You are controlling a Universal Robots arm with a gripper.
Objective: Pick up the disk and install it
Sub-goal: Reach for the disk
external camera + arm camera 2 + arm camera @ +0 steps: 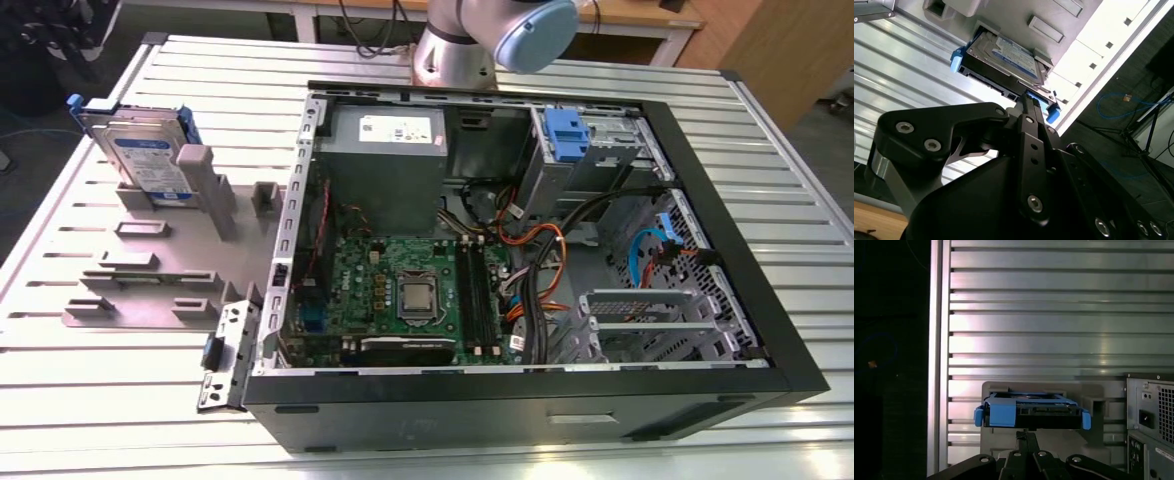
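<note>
One disk (140, 150) stands in its grey stand (200, 260), well clear of the gripper (1026, 436), whose fingers are pressed together on nothing.
At the exterior view's left, the disk sits on edge in a slot of the stand, label facing outward and blue rails framing it, on the ribbed metal table (80, 390). Just beside the stand lies the open computer case (534, 405), with the grey power supply (387, 150) at its far end and the motherboard (414, 290) nearer. The robot arm (487, 40) rises behind the case. Further right, a blue bracket (567, 135) is fixed to the grey drive bay (607, 160). In both wrist views the closed gripper (1026, 100) points toward the disk (1009, 57) without touching it; the disk's (1031, 412) blue end tab faces the gripper.
</note>
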